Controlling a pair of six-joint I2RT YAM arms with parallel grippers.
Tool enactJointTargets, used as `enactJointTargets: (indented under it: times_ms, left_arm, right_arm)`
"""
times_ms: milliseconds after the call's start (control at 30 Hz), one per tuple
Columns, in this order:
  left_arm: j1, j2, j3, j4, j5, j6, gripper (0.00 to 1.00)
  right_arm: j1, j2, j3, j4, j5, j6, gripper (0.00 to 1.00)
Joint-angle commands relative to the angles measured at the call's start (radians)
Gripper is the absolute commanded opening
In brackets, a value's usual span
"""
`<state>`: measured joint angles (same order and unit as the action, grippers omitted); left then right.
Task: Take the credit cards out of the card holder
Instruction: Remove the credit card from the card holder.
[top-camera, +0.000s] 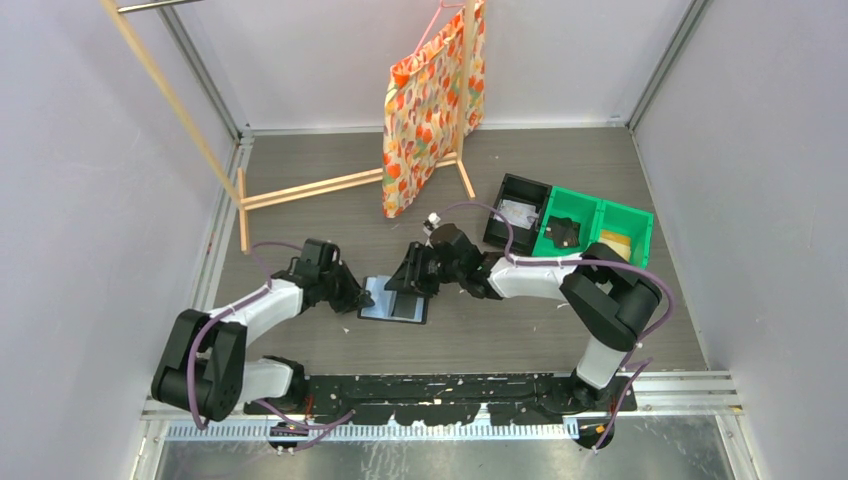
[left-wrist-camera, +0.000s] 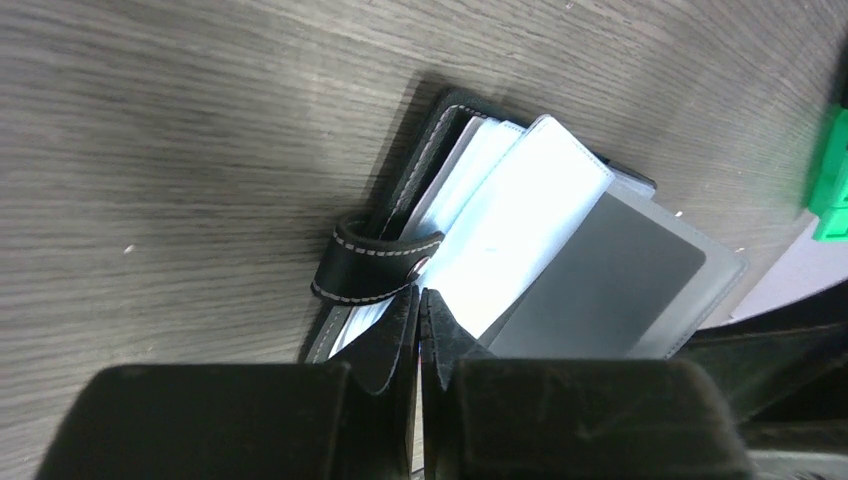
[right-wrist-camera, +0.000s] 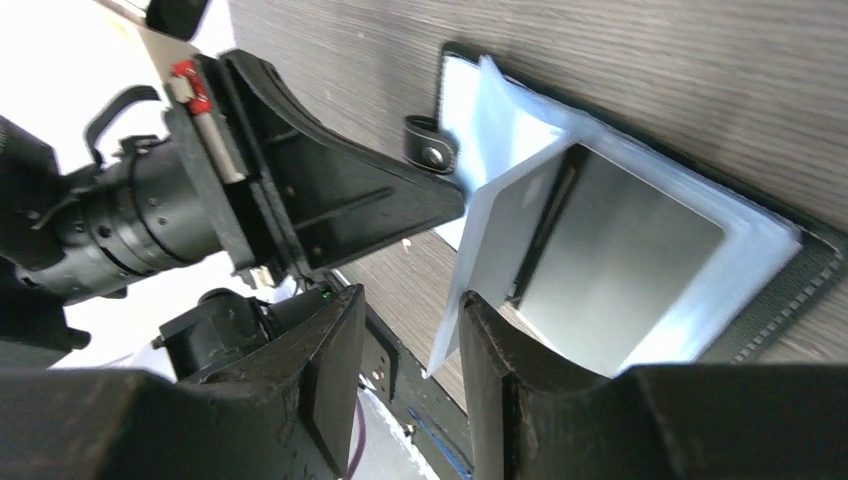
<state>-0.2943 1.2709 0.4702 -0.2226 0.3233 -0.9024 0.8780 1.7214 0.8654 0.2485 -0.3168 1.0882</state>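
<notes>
Card holder (top-camera: 393, 300) lies open between both arms. Left gripper (left-wrist-camera: 420, 300) clenched, tips on holder beside clasp tab (left-wrist-camera: 372, 262), likely pinning it down. Right gripper (right-wrist-camera: 410, 300) released, jaws straddling corner of lifted sleeve (right-wrist-camera: 480, 240). Grey credit card (right-wrist-camera: 615, 265) inside sleeve, not yet out.

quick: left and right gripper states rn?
Left gripper: closed, holding nothing, tips at the card holder edge.
Right gripper: open, sleeve corner between its fingers, not pinched.
</notes>
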Motion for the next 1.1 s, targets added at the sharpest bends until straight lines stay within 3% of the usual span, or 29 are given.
enactJointTargets:
  times_ms: [0, 300, 500, 600, 800, 967, 1067]
  left_arm:
    - [-0.002, -0.056, 0.0, -0.144, -0.128, 0.034, 0.04]
    - [0.01, -0.214, 0.095, -0.419, -0.315, 0.011, 0.09]
    - [0.027, -0.299, 0.119, -0.49, -0.384, 0.001, 0.14]
    - [0.027, -0.329, 0.126, -0.461, -0.333, 0.024, 0.16]
    - [0.026, -0.331, 0.112, -0.272, -0.064, 0.058, 0.16]
    - [0.025, -0.254, 0.069, -0.066, 0.097, -0.024, 0.16]
    - [0.026, -0.199, 0.046, -0.006, 0.092, -0.043, 0.15]
  right_arm:
    - [0.012, 0.013, 0.082, 0.018, -0.027, -0.036, 0.44]
    - [0.013, 0.123, 0.155, 0.039, -0.059, -0.036, 0.44]
    - [0.013, 0.197, 0.196, 0.036, -0.089, -0.034, 0.44]
    - [0.012, 0.174, 0.185, 0.04, -0.087, -0.036, 0.43]
    - [0.001, 0.039, 0.119, -0.045, 0.011, -0.093, 0.44]
    - [-0.006, 0.054, 0.01, 0.066, 0.017, 0.017, 0.48]
    - [-0.009, 0.083, -0.023, 0.149, 0.004, 0.088, 0.5]
